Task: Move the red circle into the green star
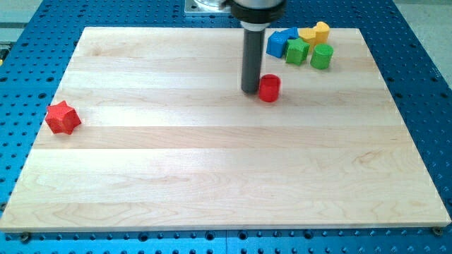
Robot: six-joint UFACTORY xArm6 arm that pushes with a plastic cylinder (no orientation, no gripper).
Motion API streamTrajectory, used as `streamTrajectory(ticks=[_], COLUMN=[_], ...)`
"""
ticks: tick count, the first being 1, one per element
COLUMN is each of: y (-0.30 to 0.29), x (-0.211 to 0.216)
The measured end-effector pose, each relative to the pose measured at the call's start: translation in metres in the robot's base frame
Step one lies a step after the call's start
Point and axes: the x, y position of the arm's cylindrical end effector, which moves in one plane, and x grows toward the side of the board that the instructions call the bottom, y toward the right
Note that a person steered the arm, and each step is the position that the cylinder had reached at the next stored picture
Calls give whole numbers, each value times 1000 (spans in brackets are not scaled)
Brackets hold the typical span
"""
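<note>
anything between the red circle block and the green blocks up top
No: in the camera view, only bare wooden board separates the red circle block from the green star block and green cylinder block.

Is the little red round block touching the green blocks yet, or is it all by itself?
By itself. The red circle sits apart from the green blocks, bare wood between them. My tip is right beside its left.

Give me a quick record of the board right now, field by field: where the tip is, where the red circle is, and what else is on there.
tip: my tip just to the view's left of the red circle, close or touching
red circle: upper middle of the wooden board
green star: in the top-right cluster
cluster: blue block, yellow block, green cylinder
red star: far left, alone
</note>
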Motion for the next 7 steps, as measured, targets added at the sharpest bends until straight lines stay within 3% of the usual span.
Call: streamTrajectory(ticks=[1, 3, 4, 5, 6, 7], y=[-10, 76, 99, 107, 104, 8], x=[28, -12, 9, -23, -23, 92])
